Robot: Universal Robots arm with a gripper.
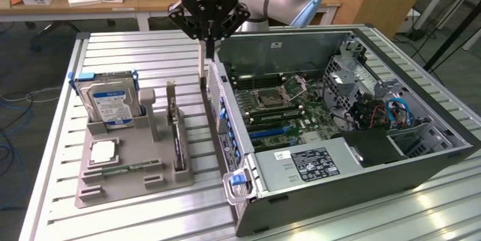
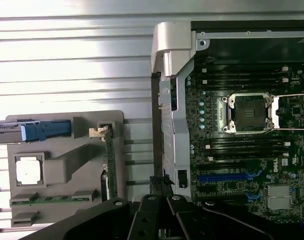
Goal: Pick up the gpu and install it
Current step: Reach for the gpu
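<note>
One card, the gpu [image 1: 202,66], stands upright and edge-on, clear of the gripper [image 1: 205,38], whose fingers are closed on nothing in the upper middle of the exterior view. Gripping only its top end would leave the rest of the card free, which I judge suits lowering it into a slot. The card sits in the gray tray [image 1: 124,145] toward the exterior view's left, with the open computer case [image 1: 330,196] toward its right, clear of the case's slotted rear wall. The arm stands above, wrist pointing straight down. In the wrist view the card shows as a dark strip running along the tray's right side.
</note>
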